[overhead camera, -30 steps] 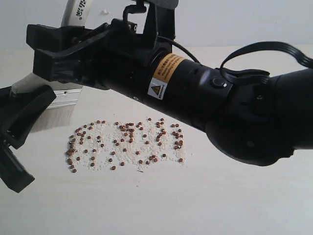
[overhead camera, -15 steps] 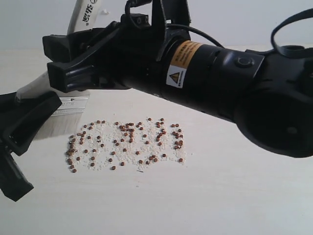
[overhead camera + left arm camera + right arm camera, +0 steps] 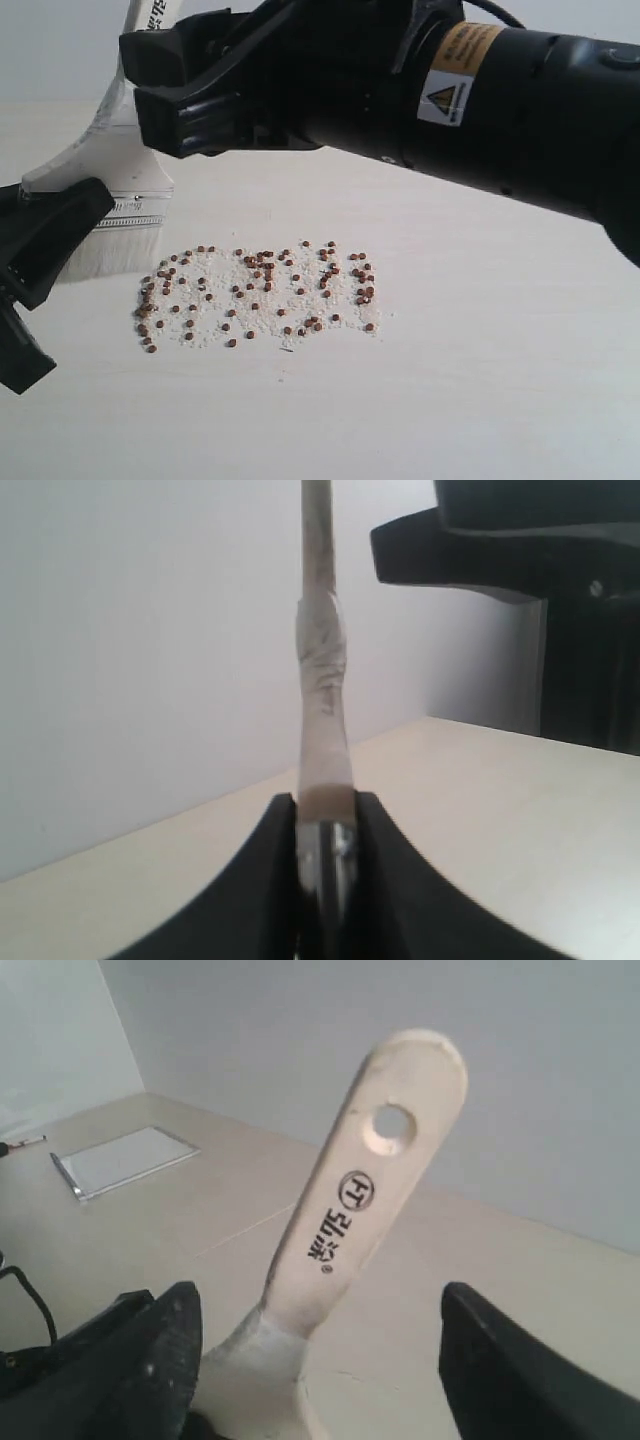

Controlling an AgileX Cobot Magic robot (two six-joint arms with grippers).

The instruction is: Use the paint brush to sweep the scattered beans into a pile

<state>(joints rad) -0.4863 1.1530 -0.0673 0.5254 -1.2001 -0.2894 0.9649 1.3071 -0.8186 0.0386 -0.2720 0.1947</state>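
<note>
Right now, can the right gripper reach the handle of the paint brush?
Probably yes. The right gripper has its jaws open on both sides of the paint brush handle, with nothing between. The left gripper holds the brush lower down, clear of that spot.

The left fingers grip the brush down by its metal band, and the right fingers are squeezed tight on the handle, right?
Not quite. The right wrist view shows the right fingers standing wide apart, one on each side of the paint brush handle, not closed on it. The left fingers do grip the brush down by its metal band.
</note>
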